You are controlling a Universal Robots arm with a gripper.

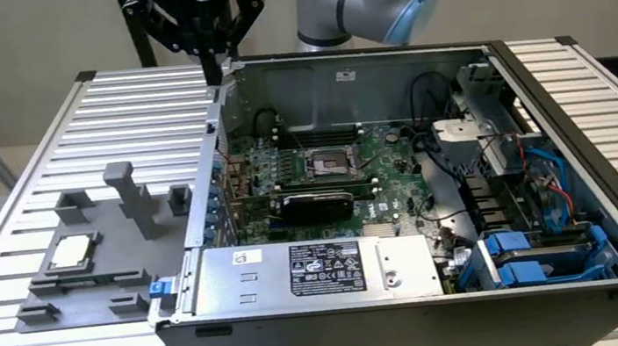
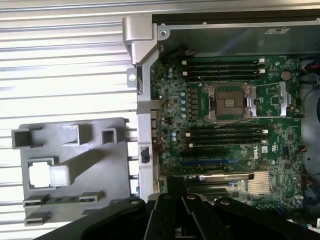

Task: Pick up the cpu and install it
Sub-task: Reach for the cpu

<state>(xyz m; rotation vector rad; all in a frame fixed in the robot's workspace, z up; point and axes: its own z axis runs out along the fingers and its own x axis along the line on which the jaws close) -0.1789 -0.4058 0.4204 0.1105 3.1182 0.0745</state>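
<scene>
Lying silvery face up in a square recess of the grey tray, the cpu sits at about eight o'clock in the exterior view, nothing touching it; the tray rests on the slatted table and also carries several upright grey blocks. Next along, at eleven o'clock, the gripper hangs above the rear corner of the open case, well apart from the cpu, its fingers pressed together on nothing. The case stands just beside the tray, on its three o'clock side. Inside, the motherboard lies flat with its socket uncovered near the picture's centre; a power supply fills the case's six o'clock edge, and blue drive caddies sit at about four o'clock. From the wrist view, the tray with the cpu in its recess, the socket and the closed gripper all show together.
</scene>
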